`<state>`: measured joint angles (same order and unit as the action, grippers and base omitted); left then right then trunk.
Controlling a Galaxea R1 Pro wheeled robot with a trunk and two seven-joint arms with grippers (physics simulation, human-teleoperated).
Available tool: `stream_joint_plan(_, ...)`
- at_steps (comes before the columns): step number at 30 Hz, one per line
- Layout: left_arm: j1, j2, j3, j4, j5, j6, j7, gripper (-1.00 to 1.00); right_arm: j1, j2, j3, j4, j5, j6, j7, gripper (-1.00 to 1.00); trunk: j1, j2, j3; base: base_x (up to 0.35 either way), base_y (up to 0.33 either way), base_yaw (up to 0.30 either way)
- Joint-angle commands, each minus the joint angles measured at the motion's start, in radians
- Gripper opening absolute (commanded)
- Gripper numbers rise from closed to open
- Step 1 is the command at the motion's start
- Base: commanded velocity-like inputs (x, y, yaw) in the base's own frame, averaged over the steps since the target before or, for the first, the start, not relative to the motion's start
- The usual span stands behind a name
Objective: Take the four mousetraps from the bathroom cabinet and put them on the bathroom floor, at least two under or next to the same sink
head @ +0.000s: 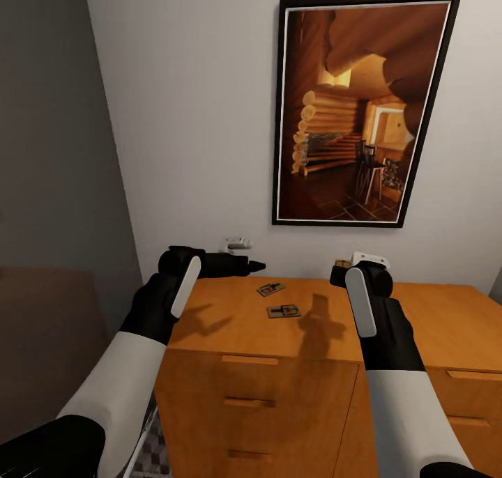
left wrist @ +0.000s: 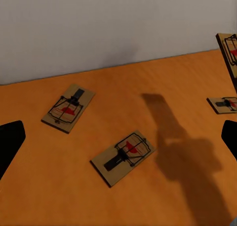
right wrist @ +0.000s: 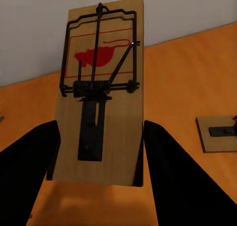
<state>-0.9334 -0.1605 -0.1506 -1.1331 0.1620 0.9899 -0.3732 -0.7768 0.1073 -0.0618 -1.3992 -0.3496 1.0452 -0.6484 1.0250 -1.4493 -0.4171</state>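
Above the orange-brown cabinet (head: 293,332), against a pale wall hung with a framed picture (head: 359,109) of a log cabin interior, we hold both arms out over the wooden top. Our right gripper (right wrist: 101,137) is closed on one mousetrap (right wrist: 101,97), its black fingers (right wrist: 29,171) pressing the two long edges of the tan board, which stands lifted clear of the surface with its spring bar and red mouse print facing the wrist camera. Our left gripper (left wrist: 118,142) hovers with its fingers spread wide and nothing between them, looking down on two more traps (left wrist: 69,107) lying flat and a little apart on the cabinet top, one nearer the wall and one nearer the front edge. A fourth trap (left wrist: 223,104) lies off to the side, near the lifted one. The risks we judge from here: the grip is on thin edges only, so a quick swing toward the bathroom floor (head: 150,450), glimpsed as patterned tile beside the cabinet, could let the board twist or slip out. Our left hand, if it descends off-centre, may push a flat trap along the smooth wood rather than pinch it, possibly off the edge. The arms sit well apart, but crossing them could knock the held trap loose.
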Motion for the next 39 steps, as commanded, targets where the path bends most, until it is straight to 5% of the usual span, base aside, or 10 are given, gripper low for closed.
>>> stream_joint_plan(1, -0.001, 0.0, 0.0, 0.0, 0.005, 0.006, 0.002, 1.0, -0.001, 0.001, -0.001, -0.001, -0.011, 0.002, -0.009, -1.0, 0.0, -0.001, -0.001, 0.0, 0.0, 0.0)
stream_joint_plan(8, -0.001, 0.001, -0.002, 0.012, 0.004, 0.003, 0.003, 1.0, -0.001, -0.015, -0.013, 0.001, -0.012, 0.002, -0.004, -1.0, 0.0, -0.001, -0.001, 0.0, 0.0, 0.0)
stream_joint_plan(12, -0.001, 0.003, -0.002, 0.075, 0.003, -0.038, 0.005, 1.0, -0.001, -0.073, -0.044, 0.0, -0.044, 0.002, 0.022, -1.0, 0.0, -0.001, -0.001, 0.0, 0.0, 0.0)
stream_joint_plan(18, -0.001, 0.006, -0.003, 0.172, 0.0, -0.114, 0.008, 1.0, -0.001, -0.206, -0.06, 0.002, -0.19, 0.002, 0.166, -1.0, 0.0, -0.001, -0.001, 0.0, 0.0, 0.0)
stream_joint_plan(21, -0.001, 0.008, -0.003, 0.183, -0.002, -0.122, 0.009, 1.0, -0.001, -0.238, -0.061, 0.004, -0.212, 0.002, 0.191, -1.0, 0.0, -0.001, -0.001, 0.0, 0.0, 0.0)
stream_joint_plan(39, -0.001, 0.015, -0.003, 0.19, -0.001, -0.126, 0.011, 1.0, -0.002, -0.259, -0.062, 0.013, -0.219, 0.002, 0.201, -1.0, 0.0, -0.001, -0.001, 0.0, 0.0, 0.0)
